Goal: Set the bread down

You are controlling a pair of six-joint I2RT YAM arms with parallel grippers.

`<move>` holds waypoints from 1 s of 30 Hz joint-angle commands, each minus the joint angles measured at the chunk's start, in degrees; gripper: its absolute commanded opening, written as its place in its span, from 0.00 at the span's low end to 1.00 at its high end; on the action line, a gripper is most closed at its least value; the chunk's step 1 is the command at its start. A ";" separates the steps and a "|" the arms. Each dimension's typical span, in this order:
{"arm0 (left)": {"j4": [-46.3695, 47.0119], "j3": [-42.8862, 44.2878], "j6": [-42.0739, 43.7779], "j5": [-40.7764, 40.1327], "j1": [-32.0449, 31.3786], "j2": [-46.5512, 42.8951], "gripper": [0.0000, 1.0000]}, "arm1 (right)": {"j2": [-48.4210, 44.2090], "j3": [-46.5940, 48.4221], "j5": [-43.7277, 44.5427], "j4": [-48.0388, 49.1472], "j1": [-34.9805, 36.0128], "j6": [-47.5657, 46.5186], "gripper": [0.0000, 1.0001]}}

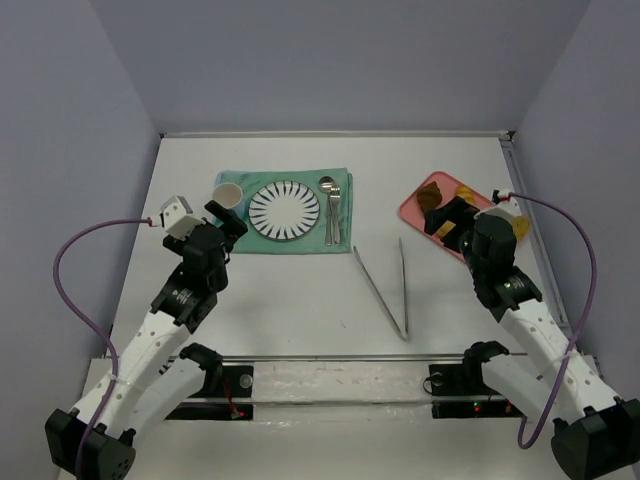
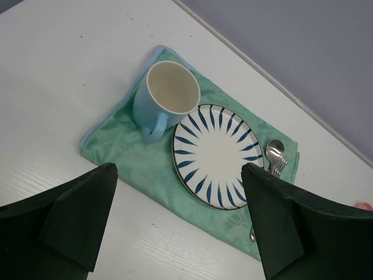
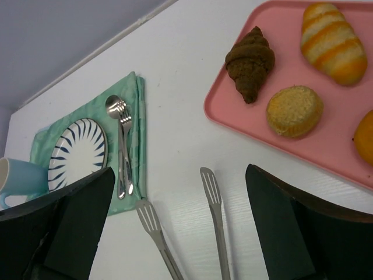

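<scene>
A pink tray (image 3: 280, 140) at the right holds several breads: a dark croissant (image 3: 250, 64), a yellow striped roll (image 3: 333, 42) and a round bun (image 3: 295, 109). In the top view the tray (image 1: 412, 208) is partly hidden by my right arm. A white plate with blue stripes (image 1: 284, 212) lies on a green cloth (image 1: 340, 180); it also shows in the left wrist view (image 2: 217, 155). Metal tongs (image 1: 390, 285) lie open on the table between the plate and the tray. My left gripper (image 1: 228, 222) is open and empty near the cup. My right gripper (image 1: 448, 220) is open and empty over the tray's near edge.
A light blue cup (image 2: 163, 99) stands on the cloth left of the plate. A spoon and a fork (image 1: 331, 205) lie on the cloth right of the plate. Grey walls close in the table on three sides.
</scene>
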 commanded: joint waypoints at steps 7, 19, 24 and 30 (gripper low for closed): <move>6.71 -4.21 1.24 2.97 3.65 -6.60 0.99 | -1.25 -1.99 -10.26 0.74 -0.19 -3.33 1.00; 6.01 -3.51 1.59 3.76 4.08 -3.26 0.99 | 17.29 8.46 1.50 -20.32 19.58 -5.10 1.00; 6.62 -3.60 1.76 4.02 4.26 -2.65 0.99 | 20.64 8.55 1.05 -27.63 23.10 -2.38 1.00; 7.24 -3.34 1.85 4.11 4.35 -0.54 0.99 | 24.94 8.99 -0.26 -34.15 25.74 -0.97 1.00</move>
